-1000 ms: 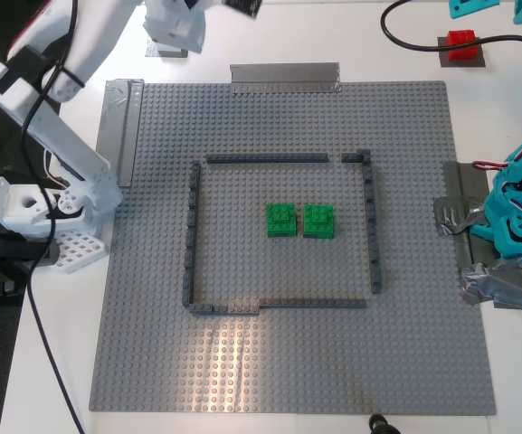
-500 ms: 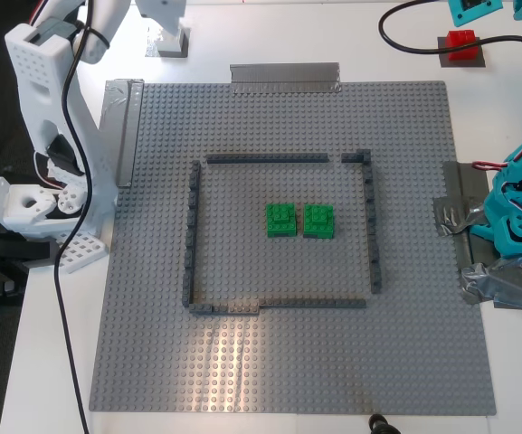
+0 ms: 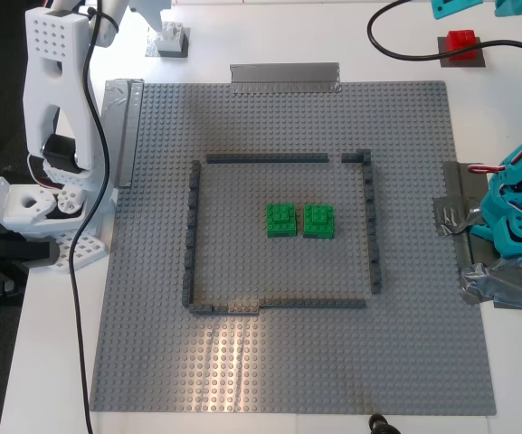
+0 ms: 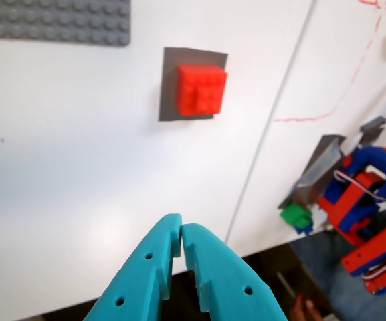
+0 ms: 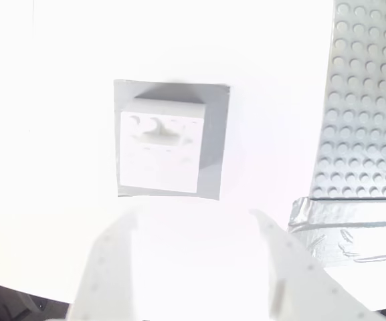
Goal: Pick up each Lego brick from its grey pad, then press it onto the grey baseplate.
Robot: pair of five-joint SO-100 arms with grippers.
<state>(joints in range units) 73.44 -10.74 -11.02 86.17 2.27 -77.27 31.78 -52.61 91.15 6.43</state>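
The red brick (image 4: 202, 89) sits on its dark charcoal pad (image 4: 168, 87), ahead of my first gripper (image 4: 181, 231), which is teal, shut and empty, well short of the brick. In the exterior view the red brick (image 3: 460, 42) is at the far right, with teal arm parts (image 3: 450, 7) at the top edge. The white brick (image 5: 160, 145) sits on its silvery pad (image 5: 214, 140), just ahead of my open white second gripper (image 5: 193, 224). That brick (image 3: 172, 37) is at the exterior view's top edge, left of centre. The grey baseplate (image 3: 288, 380) bears a dark outline (image 3: 191, 226).
Two green bricks (image 3: 281, 220) (image 3: 318, 221) sit inside the outline. Silver tape strips (image 3: 285, 76) (image 3: 121, 117) hold the plate's far and left edges. The white arm's base (image 3: 39, 208) stands left of the plate, the teal base (image 3: 518, 217) right. A black cable (image 3: 405, 50) runs near the red brick.
The white arm has straightened upright and its gripper has come down and opened just short of the white brick. The teal arm parts at the top have shifted slightly left.
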